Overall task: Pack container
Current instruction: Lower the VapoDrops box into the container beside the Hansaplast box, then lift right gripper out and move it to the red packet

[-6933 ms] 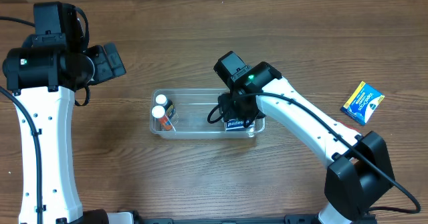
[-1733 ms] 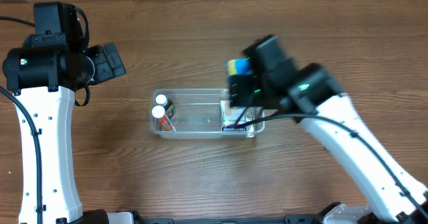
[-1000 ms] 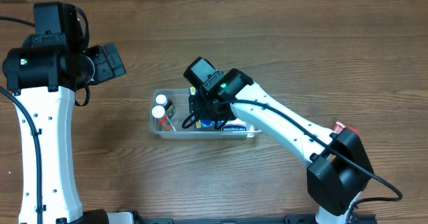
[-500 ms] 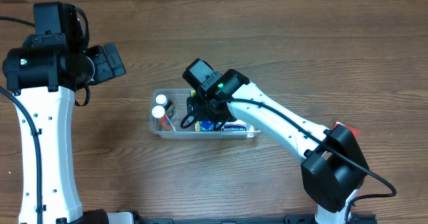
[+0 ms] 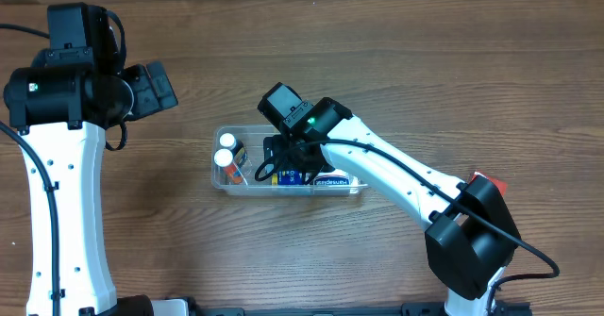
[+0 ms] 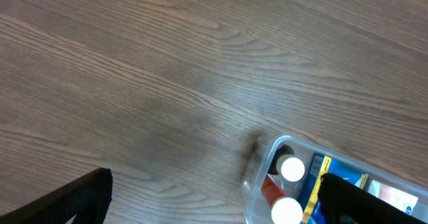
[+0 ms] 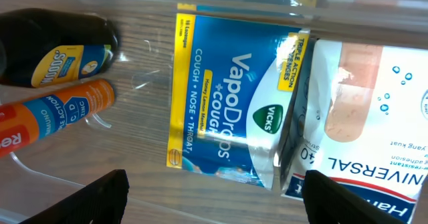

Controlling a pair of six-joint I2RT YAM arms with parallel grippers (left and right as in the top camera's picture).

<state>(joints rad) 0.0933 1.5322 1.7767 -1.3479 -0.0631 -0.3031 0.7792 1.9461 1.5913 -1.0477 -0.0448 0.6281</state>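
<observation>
The clear plastic container point(image 5: 253, 135) sits mid-table. In it lie a dark bottle point(image 7: 53, 47) and an orange tube point(image 7: 57, 110), both white-capped point(image 5: 225, 148), a blue VapoDrops bag point(image 7: 227, 103) and a white bandage box point(image 7: 368, 117). My right gripper point(image 5: 288, 170) hovers inside the container, just above the blue bag point(image 5: 291, 176). It is open and empty in the right wrist view point(image 7: 217, 207), and the bag lies flat on the bottom. My left gripper point(image 5: 156, 85) is open and empty, raised up and to the left of the container; it also shows in the left wrist view point(image 6: 214, 210).
The container's left end point(image 6: 267, 154) with both white caps point(image 6: 292, 168) shows in the left wrist view. A small red thing point(image 5: 483, 180) peeks out from behind the right arm's elbow. Bare wooden table point(image 5: 425, 61) surrounds the container.
The blue bag went from the table's right side into the container, carried by my right gripper. In the last second the gripper barely shifted above it. The left arm has not moved.
</observation>
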